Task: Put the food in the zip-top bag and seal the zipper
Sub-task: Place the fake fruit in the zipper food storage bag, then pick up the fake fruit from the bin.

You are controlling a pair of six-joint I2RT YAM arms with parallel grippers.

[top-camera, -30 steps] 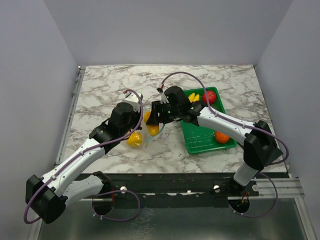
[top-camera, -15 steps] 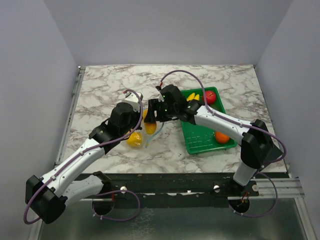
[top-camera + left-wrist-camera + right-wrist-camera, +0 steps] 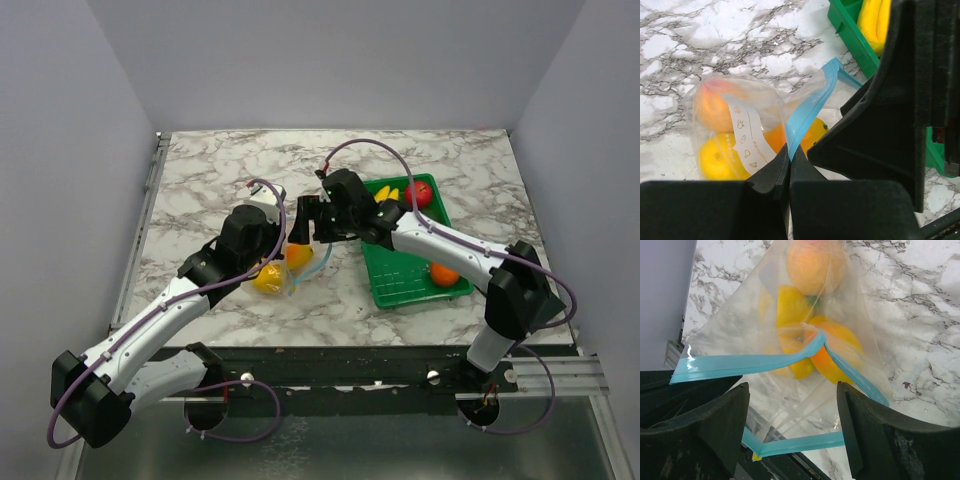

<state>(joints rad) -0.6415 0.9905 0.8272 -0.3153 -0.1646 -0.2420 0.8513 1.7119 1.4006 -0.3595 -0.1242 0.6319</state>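
Observation:
The clear zip-top bag lies on the marble at centre-left, and its light blue zipper stands open. My left gripper is shut on that strip at one end. Food sits inside the bag: a yellow lemon and two orange fruits. In the right wrist view the zipper gapes in a loop. My right gripper hangs open over the mouth, holding nothing. From above, the right gripper is over the far part of the bag's mouth. A red fruit, an orange one and the banana bunch lie in the tray.
The green ribbed tray sits right of the bag, close to my right arm. Its corner shows in the left wrist view. Grey walls enclose the marble table on three sides. A metal rail runs along the near edge.
My right gripper has opened wider and drawn back a little from the bag. The orange fruit beneath it now lies in the bag's mouth. The left gripper has kept its hold.

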